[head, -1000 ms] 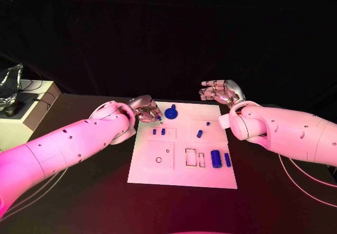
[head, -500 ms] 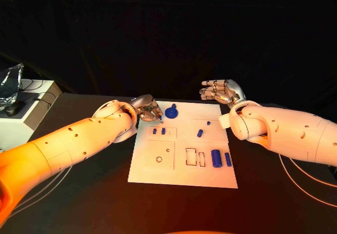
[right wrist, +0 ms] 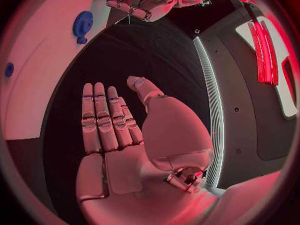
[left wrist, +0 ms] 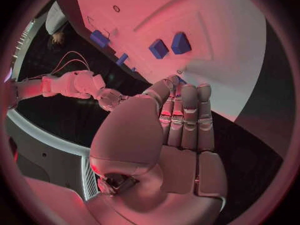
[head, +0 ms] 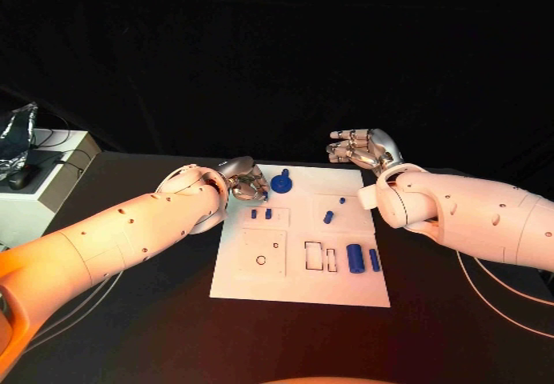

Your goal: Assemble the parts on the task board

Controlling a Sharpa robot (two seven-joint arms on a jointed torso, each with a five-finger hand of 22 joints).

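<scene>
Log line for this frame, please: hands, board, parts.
left robot hand: pinching small blue part at task board far-left corner | right robot hand: open, off board | round blue part: beside left hand

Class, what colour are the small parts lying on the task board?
Blue. The parts show best in the head view, against the white task board.

Matt white task board (head: pixel 303 276); glossy blue plastic parts (head: pixel 355 260).
</scene>
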